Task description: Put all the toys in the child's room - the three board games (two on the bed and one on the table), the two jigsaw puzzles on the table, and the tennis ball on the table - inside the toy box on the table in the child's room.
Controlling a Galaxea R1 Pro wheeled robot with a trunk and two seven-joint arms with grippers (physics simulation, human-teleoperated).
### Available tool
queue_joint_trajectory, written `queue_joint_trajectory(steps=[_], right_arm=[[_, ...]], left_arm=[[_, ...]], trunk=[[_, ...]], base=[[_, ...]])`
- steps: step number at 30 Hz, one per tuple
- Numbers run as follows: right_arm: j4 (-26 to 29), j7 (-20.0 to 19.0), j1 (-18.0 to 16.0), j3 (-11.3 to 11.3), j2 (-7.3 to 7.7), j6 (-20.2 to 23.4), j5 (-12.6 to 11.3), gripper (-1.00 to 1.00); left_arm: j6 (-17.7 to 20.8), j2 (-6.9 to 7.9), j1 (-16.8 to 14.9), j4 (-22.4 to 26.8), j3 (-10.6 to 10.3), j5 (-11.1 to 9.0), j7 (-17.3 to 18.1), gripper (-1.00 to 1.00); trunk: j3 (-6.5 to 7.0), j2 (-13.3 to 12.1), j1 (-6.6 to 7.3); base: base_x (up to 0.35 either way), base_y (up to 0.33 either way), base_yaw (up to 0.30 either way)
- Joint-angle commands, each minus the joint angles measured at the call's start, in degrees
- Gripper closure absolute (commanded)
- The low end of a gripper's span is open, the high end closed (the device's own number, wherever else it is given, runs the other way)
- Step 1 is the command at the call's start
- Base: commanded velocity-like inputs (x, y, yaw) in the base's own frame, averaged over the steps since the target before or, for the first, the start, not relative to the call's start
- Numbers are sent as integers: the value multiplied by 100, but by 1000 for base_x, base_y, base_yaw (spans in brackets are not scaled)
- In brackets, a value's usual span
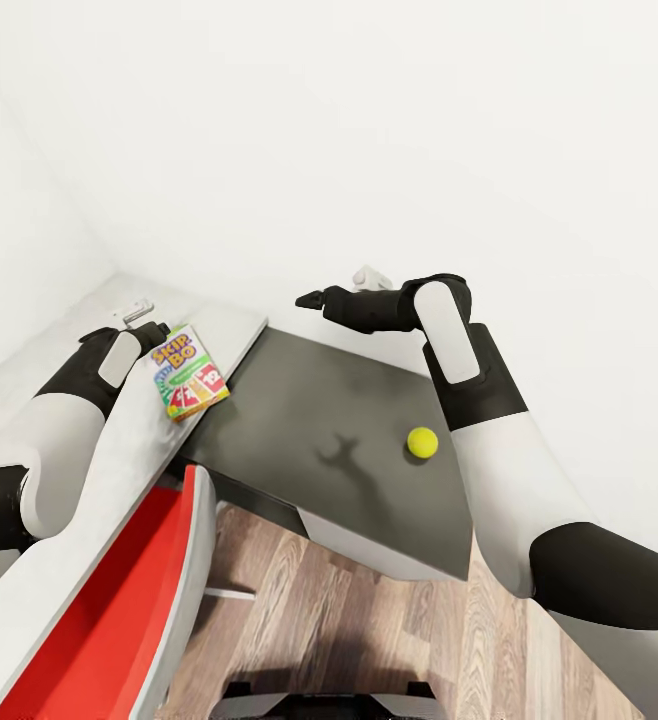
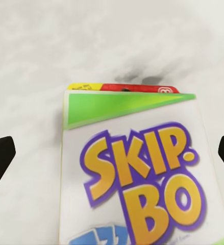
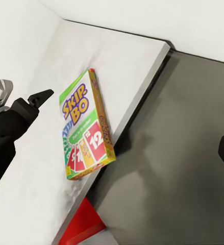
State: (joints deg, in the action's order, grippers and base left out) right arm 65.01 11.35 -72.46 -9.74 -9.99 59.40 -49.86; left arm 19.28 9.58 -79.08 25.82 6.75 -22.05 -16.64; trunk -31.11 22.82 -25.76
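Orange-green, the Skip-Bo box (image 1: 190,372) lies on the white table (image 1: 109,470) at its right edge, between my left gripper (image 2: 112,155)'s spread fingers. I should close squarely across its sides. My right gripper (image 1: 314,298) hovers open, empty.

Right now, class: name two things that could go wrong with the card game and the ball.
1. The Skip-Bo box lies at the white top's edge, one corner overhanging; the left claw, open beside it, might nudge it off.
2. The tennis ball sits loose on the dark surface and could roll away if bumped.
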Motion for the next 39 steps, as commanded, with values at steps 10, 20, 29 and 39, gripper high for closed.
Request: queue_joint_trajectory(steps=[10, 20, 29, 39], right_arm=[[15, 60, -5, -2, -1, 20, -59, -100], [24, 60, -5, -6, -1, 27, -59, -100], [29, 60, -4, -8, -1, 31, -59, -100], [38, 57, -5, -10, -1, 41, -59, -100]], left_arm=[[32, 5, -3, 14, 24, -57, -32, -100], [40, 22, -16, 27, 36, -54, -33, -100], [50, 28, -89, 49, 37, -46, -34, -100], [126, 28, -189, 380, 45, -45, -51, -100]], trunk=[[-103, 10, -3], [-197, 10, -3], [-282, 10, -3], [-377, 10, -3]], base=[[0, 0, 0], [0, 0, 0], [0, 0, 0], [0, 0, 0]])
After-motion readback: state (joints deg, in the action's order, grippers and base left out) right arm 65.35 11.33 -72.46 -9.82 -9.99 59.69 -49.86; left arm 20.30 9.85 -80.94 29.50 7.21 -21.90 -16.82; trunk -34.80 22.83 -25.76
